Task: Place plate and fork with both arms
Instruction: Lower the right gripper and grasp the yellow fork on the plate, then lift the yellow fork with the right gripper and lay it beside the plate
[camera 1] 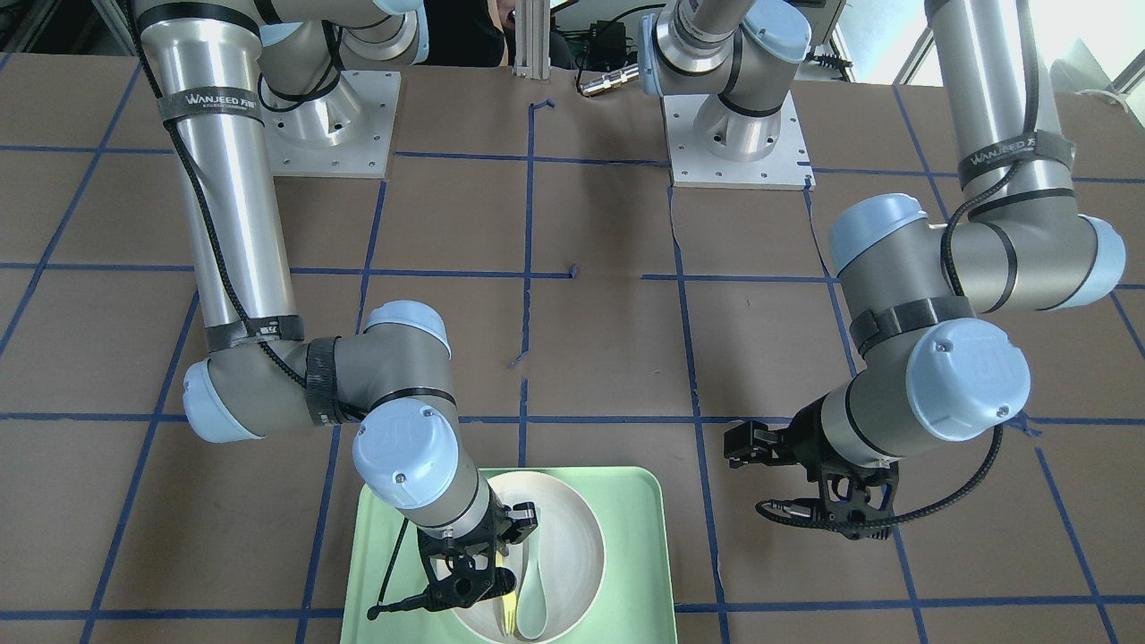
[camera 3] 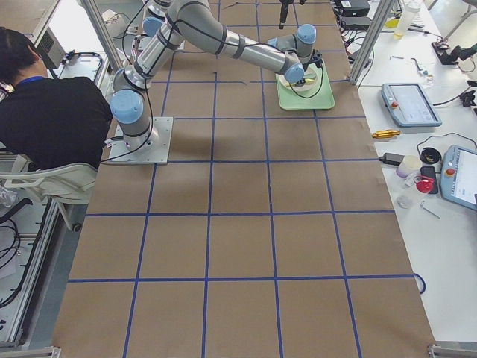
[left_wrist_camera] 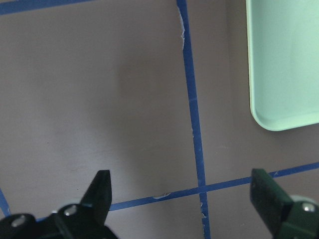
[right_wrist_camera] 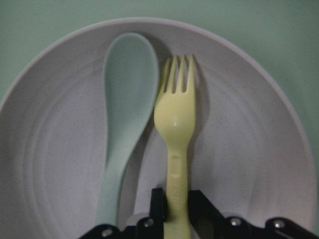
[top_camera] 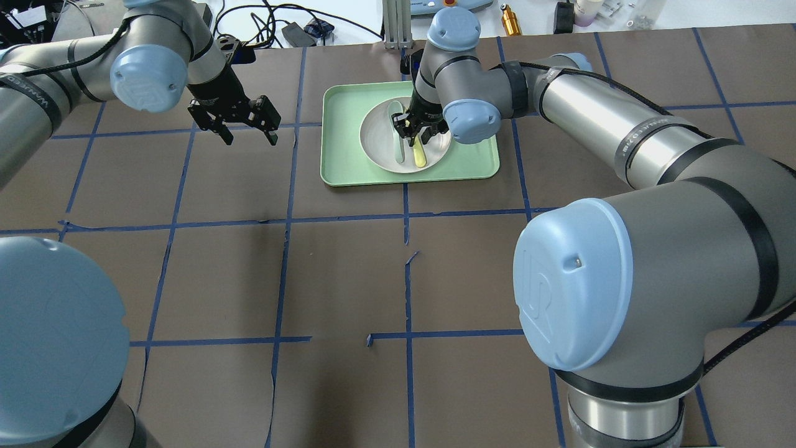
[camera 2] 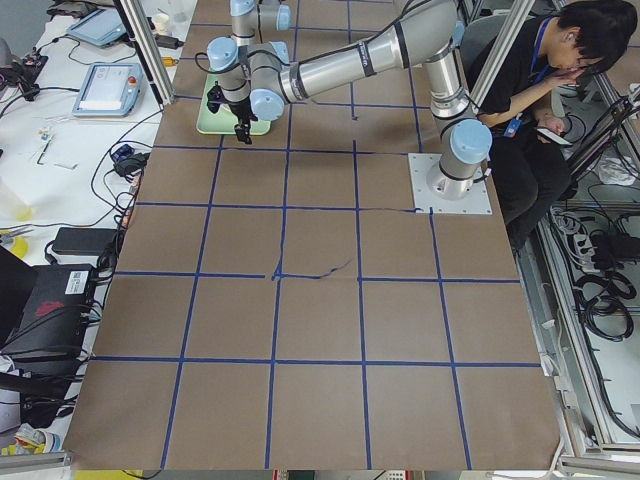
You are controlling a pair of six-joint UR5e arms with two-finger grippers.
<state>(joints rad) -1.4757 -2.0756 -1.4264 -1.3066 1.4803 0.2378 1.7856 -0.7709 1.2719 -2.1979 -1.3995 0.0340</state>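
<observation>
About to pinch the fork [right_wrist_camera: 175, 119] by its slim handle, my right claw [right_wrist_camera: 175, 211] is closing on it, one black finger to each side. The tines point away from my wrist, over the far half of the plate [right_wrist_camera: 249, 149]. I cannot tell whether the fork rests on the plate or sits just above it. Just beside the fork, on its left in my wrist view, lies the grey-green spoon [right_wrist_camera: 124, 114], its bowl level with the tines and close against them. The off-white plate sits inside the mint-green tray [top_camera: 472, 165], which lies flat on the brown counter [top_camera: 342, 280] (the one crossed with blue tape lines).

My left claw [left_wrist_camera: 182, 191] is wide open and holds nothing, its two fingers spread well apart above bare counter and a crossing of tape. It hangs to the side of the tray, apart from it, with only a rounded corner of the tray showing in that wrist view.
</observation>
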